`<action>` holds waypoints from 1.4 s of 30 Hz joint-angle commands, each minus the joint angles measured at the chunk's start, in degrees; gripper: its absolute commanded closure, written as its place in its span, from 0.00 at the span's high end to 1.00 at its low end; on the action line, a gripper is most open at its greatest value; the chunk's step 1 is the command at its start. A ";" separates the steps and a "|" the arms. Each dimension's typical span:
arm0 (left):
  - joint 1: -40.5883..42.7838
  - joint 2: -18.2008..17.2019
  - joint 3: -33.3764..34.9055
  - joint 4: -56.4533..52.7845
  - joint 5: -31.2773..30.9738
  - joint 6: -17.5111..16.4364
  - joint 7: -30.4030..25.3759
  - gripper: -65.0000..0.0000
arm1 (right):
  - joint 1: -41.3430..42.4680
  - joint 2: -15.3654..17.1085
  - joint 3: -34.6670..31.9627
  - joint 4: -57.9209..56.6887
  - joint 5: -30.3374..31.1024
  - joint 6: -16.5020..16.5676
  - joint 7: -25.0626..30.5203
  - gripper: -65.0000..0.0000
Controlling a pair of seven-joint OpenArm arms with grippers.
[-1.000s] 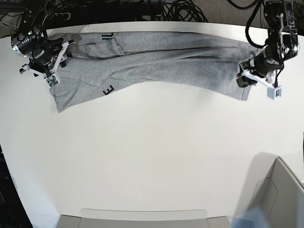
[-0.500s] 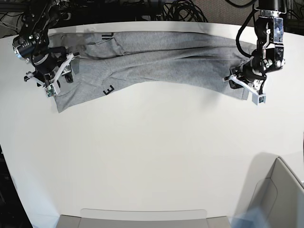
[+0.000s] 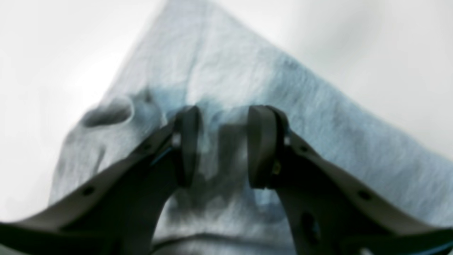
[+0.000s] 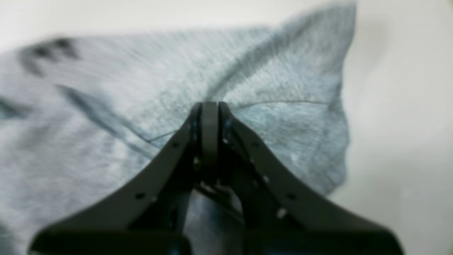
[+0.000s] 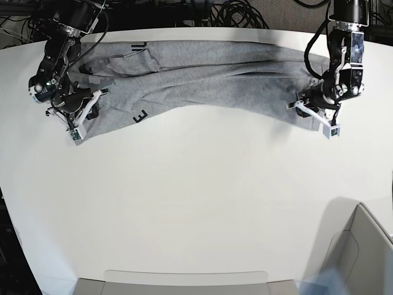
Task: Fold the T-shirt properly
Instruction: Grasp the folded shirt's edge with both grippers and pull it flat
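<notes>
The heather-grey T-shirt [image 5: 202,77] lies stretched in a long band along the table's far edge, with black letters [image 5: 140,115] showing near its left part. My right gripper [image 5: 86,110] is at the shirt's left end in the base view. In the right wrist view this gripper [image 4: 209,106] is shut, and creases in the T-shirt [image 4: 106,88] run to its tips. My left gripper [image 5: 310,110] is at the shirt's right end. Its jaws stand open [image 3: 221,141], low over the T-shirt [image 3: 283,106], with cloth showing between the fingers [image 3: 185,141].
The white table [image 5: 196,196] spreads in front of the shirt. A grey box [image 5: 362,252] stands at the near right corner and a flat tray edge [image 5: 184,283] lies along the near side. Black cables [image 5: 233,12] pile up behind the table.
Both arms have come down and forward onto the shirt's two ends. The right gripper has gone from open to shut on the cloth. The left gripper's jaws stay apart.
</notes>
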 commanded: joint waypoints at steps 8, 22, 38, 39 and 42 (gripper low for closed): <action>-0.15 -1.03 -1.91 -10.00 -0.59 0.05 -6.22 0.36 | 5.06 0.43 1.60 -6.74 -5.65 -0.39 1.75 0.01; -0.24 -0.51 -9.03 -12.46 -0.59 -0.04 -8.59 0.36 | 5.50 2.10 1.42 -9.55 -5.30 -12.52 8.44 0.01; -3.58 -0.86 -9.30 3.89 -0.76 -1.88 -4.19 0.36 | 5.50 3.42 1.42 -9.20 1.47 -12.52 8.44 0.20; -3.58 -1.74 -9.30 5.39 -0.94 -4.08 -4.19 0.36 | 5.50 3.42 1.42 -8.94 1.47 -12.52 8.44 0.23; -3.14 -2.35 -11.06 7.76 -0.94 -13.84 -4.19 0.36 | 5.06 3.16 1.51 -5.77 1.47 -12.52 8.26 0.27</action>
